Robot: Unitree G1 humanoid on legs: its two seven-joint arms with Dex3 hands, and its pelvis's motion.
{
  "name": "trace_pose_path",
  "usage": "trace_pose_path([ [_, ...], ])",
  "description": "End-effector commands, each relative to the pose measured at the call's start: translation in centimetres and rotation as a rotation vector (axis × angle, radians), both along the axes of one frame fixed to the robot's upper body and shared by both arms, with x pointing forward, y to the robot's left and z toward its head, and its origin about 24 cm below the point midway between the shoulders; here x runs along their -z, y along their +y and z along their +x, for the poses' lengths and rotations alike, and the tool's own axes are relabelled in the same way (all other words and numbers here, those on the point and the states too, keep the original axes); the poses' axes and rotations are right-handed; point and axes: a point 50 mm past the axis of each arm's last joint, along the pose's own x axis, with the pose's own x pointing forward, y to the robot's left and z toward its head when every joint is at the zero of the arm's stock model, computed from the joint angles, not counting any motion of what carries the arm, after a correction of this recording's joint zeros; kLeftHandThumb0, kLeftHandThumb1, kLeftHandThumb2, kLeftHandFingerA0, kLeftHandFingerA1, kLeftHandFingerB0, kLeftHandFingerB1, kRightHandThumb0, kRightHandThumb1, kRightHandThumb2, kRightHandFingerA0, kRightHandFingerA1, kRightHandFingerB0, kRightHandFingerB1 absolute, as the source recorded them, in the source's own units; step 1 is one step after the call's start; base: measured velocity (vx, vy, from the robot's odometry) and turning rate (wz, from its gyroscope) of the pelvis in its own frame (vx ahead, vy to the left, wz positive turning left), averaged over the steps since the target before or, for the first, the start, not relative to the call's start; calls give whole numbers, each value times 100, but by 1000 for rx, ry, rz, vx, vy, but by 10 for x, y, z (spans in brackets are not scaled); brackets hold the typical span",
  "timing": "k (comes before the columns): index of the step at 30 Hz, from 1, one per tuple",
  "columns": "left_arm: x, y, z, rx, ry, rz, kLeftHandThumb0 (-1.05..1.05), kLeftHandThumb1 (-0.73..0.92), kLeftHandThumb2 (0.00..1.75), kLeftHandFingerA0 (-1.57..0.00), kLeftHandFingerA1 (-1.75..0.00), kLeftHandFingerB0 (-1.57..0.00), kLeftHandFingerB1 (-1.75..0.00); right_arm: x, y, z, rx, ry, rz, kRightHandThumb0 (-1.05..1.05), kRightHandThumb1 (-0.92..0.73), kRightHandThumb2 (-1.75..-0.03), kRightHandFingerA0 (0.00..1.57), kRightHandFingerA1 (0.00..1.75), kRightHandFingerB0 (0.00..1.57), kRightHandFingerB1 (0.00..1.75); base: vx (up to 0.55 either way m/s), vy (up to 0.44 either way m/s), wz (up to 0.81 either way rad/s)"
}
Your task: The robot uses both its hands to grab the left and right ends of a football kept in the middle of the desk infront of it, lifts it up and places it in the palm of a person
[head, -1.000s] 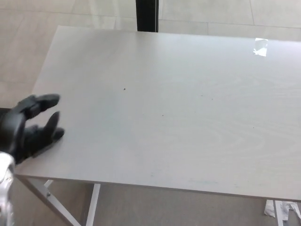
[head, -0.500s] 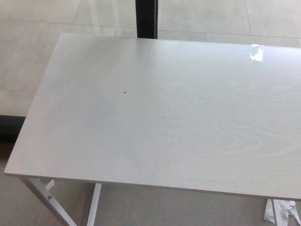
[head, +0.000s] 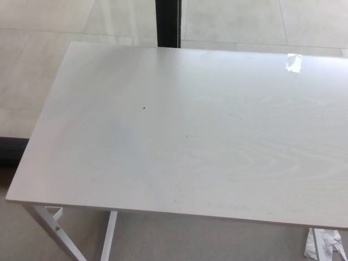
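Observation:
A pale wood-grain desk (head: 179, 130) fills the head view, and no football shows on it or anywhere in the frame. Neither of my hands is in view, and no person's hand shows. The desk top carries only a few tiny dark specks (head: 143, 107) and a small shiny piece of clear tape or plastic near its far right.
A black vertical post (head: 168, 23) stands behind the desk's far edge. White metal desk legs (head: 60, 231) show under the near left corner. Crumpled white paper (head: 326, 244) lies on the tiled floor at the lower right. A dark strip (head: 12, 149) runs along the floor at left.
My left hand, seen at the desk's near left edge a second ago, has dropped out of view. The camera has shifted slightly, moving the whole picture.

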Motion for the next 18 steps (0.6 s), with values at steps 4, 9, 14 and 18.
trace_pose_path([
  [4,71,2,-54,5,432,-293,-75,65,99,-35,-58,-17,-45,50,-1,-27,-89,271,141,-75,-56,-93,29,52,14,41,0,0,0],
  [9,74,3,-61,-12,431,-331,-76,63,99,-32,-55,-15,-44,48,-3,-31,-179,345,145,-66,-69,-61,44,44,27,30,0,0,0],
  [14,76,7,-68,-87,417,-356,-74,64,99,-34,-56,-14,-44,47,0,-26,-270,492,74,-64,-69,-62,80,108,28,30,0,0,0],
  [18,75,9,-72,-129,311,-429,-75,63,97,-30,-54,-15,-43,49,2,-23,-378,548,83,-74,-61,-93,35,51,12,40,0,0,0],
])
